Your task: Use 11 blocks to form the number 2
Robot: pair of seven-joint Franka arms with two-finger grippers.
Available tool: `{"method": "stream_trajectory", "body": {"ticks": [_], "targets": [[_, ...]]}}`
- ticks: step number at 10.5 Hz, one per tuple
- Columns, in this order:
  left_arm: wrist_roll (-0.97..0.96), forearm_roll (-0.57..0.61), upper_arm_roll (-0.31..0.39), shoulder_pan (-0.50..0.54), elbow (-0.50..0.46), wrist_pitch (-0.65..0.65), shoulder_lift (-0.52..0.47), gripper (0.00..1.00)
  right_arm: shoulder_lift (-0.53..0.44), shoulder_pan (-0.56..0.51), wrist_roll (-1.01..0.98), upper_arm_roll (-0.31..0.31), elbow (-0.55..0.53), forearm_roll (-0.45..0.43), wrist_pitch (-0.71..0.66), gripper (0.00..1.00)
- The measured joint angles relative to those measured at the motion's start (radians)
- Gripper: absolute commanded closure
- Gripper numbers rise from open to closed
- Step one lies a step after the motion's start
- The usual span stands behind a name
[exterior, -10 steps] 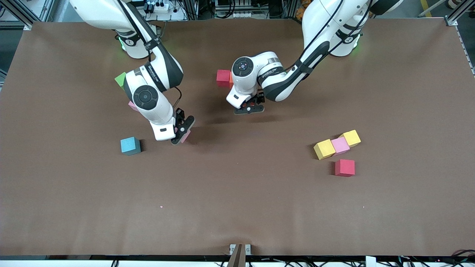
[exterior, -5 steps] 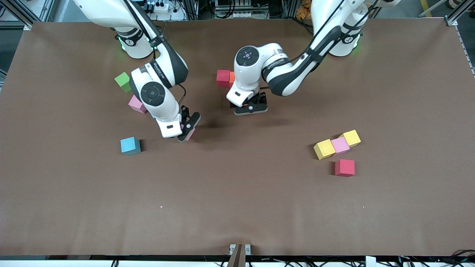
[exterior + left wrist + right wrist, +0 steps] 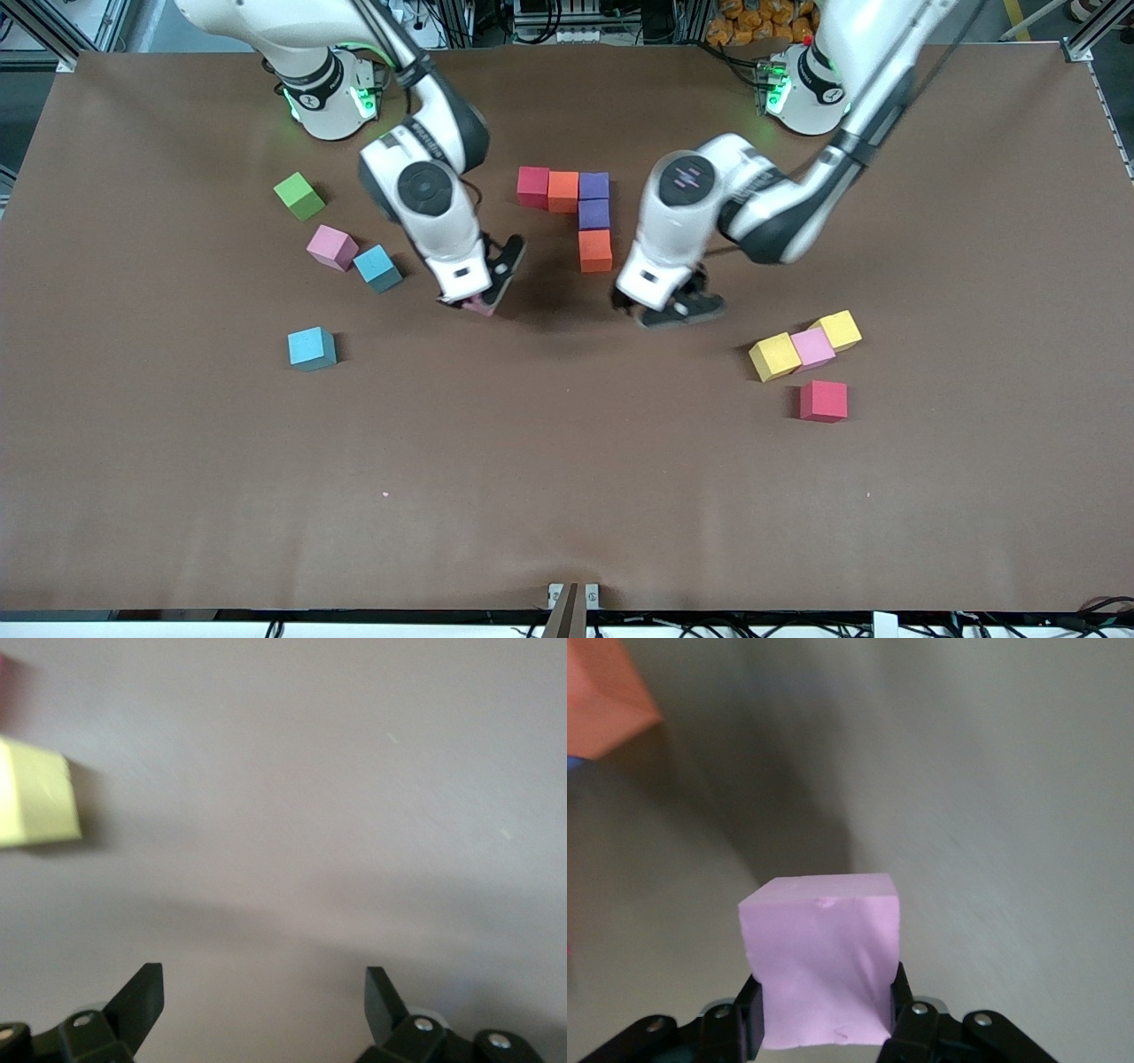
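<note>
Now the right end effector [image 3: 483, 292] is clamped on a pink cube [image 3: 822, 961], held over the tabletop [image 3: 567, 496] at about eight o'clock from the started digit [image 3: 578, 213] (red, orange and purple on top, purple and orange running down). The left end effector [image 3: 678, 306], jaws spread and empty, hangs at about four o'clock from that digit, near a yellow cube [image 3: 34, 793].

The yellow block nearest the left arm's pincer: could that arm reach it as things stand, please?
Probably yes: the left pincer is open and empty, and bare table lies between it and the yellow block; a pink block touches it.
</note>
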Motion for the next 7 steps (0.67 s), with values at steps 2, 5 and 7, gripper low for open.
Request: {"method": "stream_trajectory", "body": {"ticks": [2,5,7], "targets": [[0.106,0.0,0.0,0.093,-0.001,0.0,0.0,0.0,0.012,0.087,0.001,0.001,0.003,0.0,0.031,0.92],[0.323,0.0,0.0,0.217,-0.002,0.0,0.0,0.0,0.056,0.173,0.001,0.002,0.012,0.0,0.069,0.92],[0.483,0.0,0.0,0.292,-0.004,0.0,0.003,0.0,0.08,0.204,0.001,0.002,0.015,0.0,0.092,0.92]]}}
